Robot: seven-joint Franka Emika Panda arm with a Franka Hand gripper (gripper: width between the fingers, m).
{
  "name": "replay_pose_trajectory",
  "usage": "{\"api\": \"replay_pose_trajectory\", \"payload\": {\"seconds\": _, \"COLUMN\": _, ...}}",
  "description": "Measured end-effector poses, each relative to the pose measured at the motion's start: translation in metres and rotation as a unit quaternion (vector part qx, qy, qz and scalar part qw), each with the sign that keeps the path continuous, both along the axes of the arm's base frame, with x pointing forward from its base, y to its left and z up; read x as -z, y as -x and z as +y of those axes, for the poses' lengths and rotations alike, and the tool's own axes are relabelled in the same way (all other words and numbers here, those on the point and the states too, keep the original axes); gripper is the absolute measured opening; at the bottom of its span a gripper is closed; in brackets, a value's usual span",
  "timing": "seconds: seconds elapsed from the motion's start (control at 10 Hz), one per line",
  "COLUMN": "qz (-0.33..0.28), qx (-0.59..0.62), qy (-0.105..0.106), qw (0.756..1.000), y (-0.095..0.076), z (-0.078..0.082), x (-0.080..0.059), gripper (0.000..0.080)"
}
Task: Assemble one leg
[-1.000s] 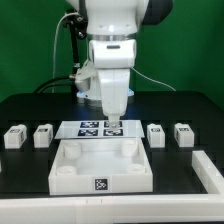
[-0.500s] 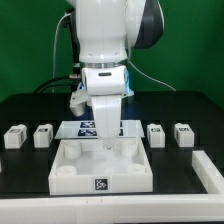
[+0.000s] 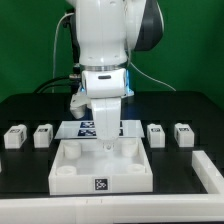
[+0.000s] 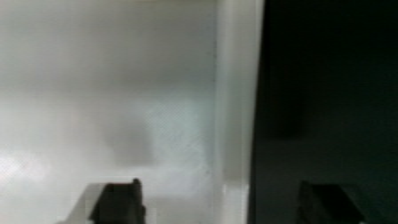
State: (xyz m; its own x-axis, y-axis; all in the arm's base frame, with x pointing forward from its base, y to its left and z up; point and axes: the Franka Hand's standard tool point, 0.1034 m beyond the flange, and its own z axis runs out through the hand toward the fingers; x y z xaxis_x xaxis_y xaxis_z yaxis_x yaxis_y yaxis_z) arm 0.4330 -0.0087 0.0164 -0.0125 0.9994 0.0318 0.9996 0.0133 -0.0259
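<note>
**Robot arm (image 3: 105, 60) over the tray (image 3: 62, 172), exterior and wrist views.** Within the last second the arm has come almost straight down from a higher station above the marker board's near edge. Over the last half second it has hardly moved, so the descent appears to have ended. The fingers (image 4: 119, 203) now hang at the tray's far rim, at twelve o'clock of the tray, close to the near edge of the marker board. Whether they touch the rim cannot be told. In the wrist view they stand well apart with the tray's far wall between them. All four legs lie untouched on the tabletop, in two pairs flanking the tray: leg (image 3: 14, 136) and leg (image 3: 43, 133) at about ten o'clock of it, leg (image 3: 156, 133) and leg (image 3: 183, 132) at about two o'clock. None is near the fingers. Judgement: the task is at its opening. No leg has been picked up, and the arm sits over the tray rather than over a leg, so the first grasp is probably of the tray
</note>
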Motion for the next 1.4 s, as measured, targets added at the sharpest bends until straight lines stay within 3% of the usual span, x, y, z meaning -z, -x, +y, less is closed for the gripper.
{"api": "replay_pose_trajectory", "payload": {"seconds": 0.1, "qz": 0.0, "qx": 0.0, "qy": 0.0, "qw": 1.0, "y": 0.0, "z": 0.0, "x": 0.0, "gripper": 0.0267}}
{"api": "replay_pose_trajectory", "payload": {"seconds": 0.2, "qz": 0.0, "qx": 0.0, "qy": 0.0, "qw": 1.0, "y": 0.0, "z": 0.0, "x": 0.0, "gripper": 0.0131}}
{"api": "replay_pose_trajectory", "payload": {"seconds": 0.3, "qz": 0.0, "qx": 0.0, "qy": 0.0, "qw": 1.0, "y": 0.0, "z": 0.0, "x": 0.0, "gripper": 0.0131}}
{"api": "replay_pose_trajectory", "payload": {"seconds": 0.4, "qz": 0.0, "qx": 0.0, "qy": 0.0, "qw": 1.0, "y": 0.0, "z": 0.0, "x": 0.0, "gripper": 0.0055}}
{"api": "replay_pose_trajectory", "payload": {"seconds": 1.0, "qz": 0.0, "qx": 0.006, "qy": 0.0, "qw": 1.0, "y": -0.001, "z": 0.003, "x": 0.0, "gripper": 0.0055}}
{"api": "replay_pose_trajectory", "payload": {"seconds": 1.4, "qz": -0.018, "qx": 0.018, "qy": -0.013, "qw": 1.0, "y": -0.039, "z": 0.055, "x": -0.001, "gripper": 0.0057}}
